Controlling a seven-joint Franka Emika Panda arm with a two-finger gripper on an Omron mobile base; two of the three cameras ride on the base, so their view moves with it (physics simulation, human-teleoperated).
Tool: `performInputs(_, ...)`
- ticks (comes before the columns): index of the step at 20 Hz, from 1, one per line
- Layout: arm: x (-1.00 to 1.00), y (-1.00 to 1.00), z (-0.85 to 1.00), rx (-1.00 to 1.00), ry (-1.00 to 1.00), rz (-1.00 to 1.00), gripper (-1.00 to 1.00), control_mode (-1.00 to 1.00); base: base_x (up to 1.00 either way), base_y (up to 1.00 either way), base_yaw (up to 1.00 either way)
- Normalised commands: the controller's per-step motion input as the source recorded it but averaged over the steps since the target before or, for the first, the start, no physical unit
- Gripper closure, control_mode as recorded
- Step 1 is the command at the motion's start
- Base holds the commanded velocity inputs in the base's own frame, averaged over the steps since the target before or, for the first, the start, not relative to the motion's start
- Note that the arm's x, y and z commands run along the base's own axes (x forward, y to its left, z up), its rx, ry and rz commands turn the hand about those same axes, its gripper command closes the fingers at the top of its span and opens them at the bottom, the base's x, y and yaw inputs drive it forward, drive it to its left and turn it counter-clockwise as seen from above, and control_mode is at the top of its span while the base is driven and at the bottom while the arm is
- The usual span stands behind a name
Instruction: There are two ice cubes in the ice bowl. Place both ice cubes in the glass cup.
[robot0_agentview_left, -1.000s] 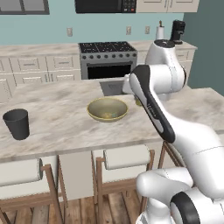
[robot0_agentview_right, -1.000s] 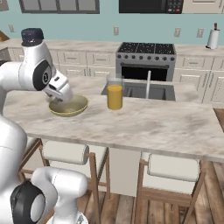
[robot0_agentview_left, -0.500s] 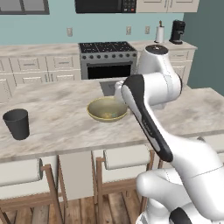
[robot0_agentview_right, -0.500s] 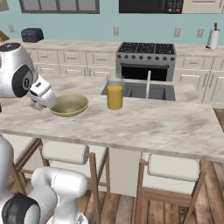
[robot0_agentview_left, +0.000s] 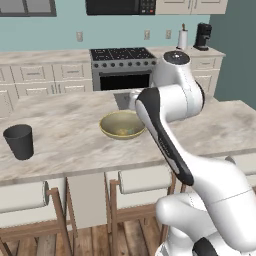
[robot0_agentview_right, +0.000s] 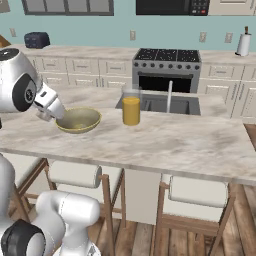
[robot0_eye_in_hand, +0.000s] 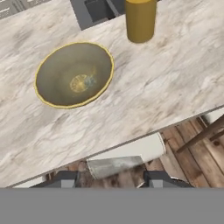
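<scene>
The yellow-olive ice bowl (robot0_agentview_left: 122, 125) (robot0_agentview_right: 78, 120) (robot0_eye_in_hand: 74, 74) rests on the marble island counter. Faint pale lumps, the ice cubes (robot0_eye_in_hand: 89, 81), lie at its bottom centre and are hard to tell apart. At the counter's far left stands the dark cup (robot0_agentview_left: 19, 141), well away from the bowl. My gripper (robot0_agentview_right: 47, 116) (robot0_eye_in_hand: 111, 179) hovers beside the bowl's near rim, out over the counter's front edge. It is open, its fingertips (robot0_eye_in_hand: 65, 179) wide apart with nothing between them.
A tall clear glass of orange liquid (robot0_agentview_right: 131, 110) (robot0_eye_in_hand: 140, 19) stands right of the bowl, near the sink (robot0_agentview_right: 167, 104). Stools (robot0_eye_in_hand: 127, 159) sit under the counter's front edge. My own white arm (robot0_agentview_left: 165, 130) crosses in front of the bowl's right side.
The hand has swung from above the bowl toward the counter's front edge, beside the bowl. The arm's elbow has folded round. Bowl, cup and glass have not moved.
</scene>
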Motion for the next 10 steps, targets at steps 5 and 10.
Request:
performInputs(5,0.00,-0.23,0.00,0.01,-0.02,0.01,1.00,-1.00,0.00,0.00,0.00)
performInputs(10,0.00,0.00,0.00,0.00,0.00,0.00,1.00,-1.00,0.00,0.00,0.00)
